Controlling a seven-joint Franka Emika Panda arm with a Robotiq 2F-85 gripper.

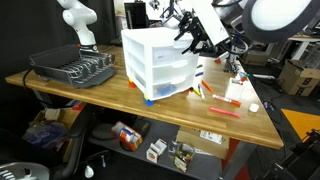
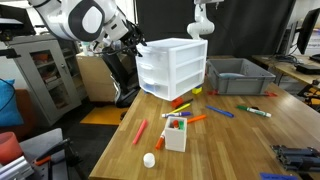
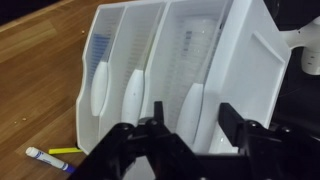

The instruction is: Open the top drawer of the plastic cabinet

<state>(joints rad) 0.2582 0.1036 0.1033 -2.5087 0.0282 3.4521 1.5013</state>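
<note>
The plastic cabinet (image 1: 160,62) (image 2: 175,68) stands on the wooden table, white and translucent, with three drawers. In the wrist view it lies turned sideways (image 3: 150,50), its flat top at the right. There the top drawer's lip handle (image 3: 190,105) is the rightmost of three. My gripper (image 3: 193,135) straddles that handle with its jaws apart and a small gap on each side. In both exterior views the gripper (image 1: 190,40) (image 2: 135,45) sits at the cabinet's upper front. All three drawers look pushed in.
A dark dish rack (image 1: 75,68) (image 2: 240,78) sits beside the cabinet. Several markers (image 1: 225,110) (image 2: 190,118) and a small white box (image 2: 175,133) lie on the table in front. Two markers show below the cabinet. A second white arm (image 2: 202,18) stands behind.
</note>
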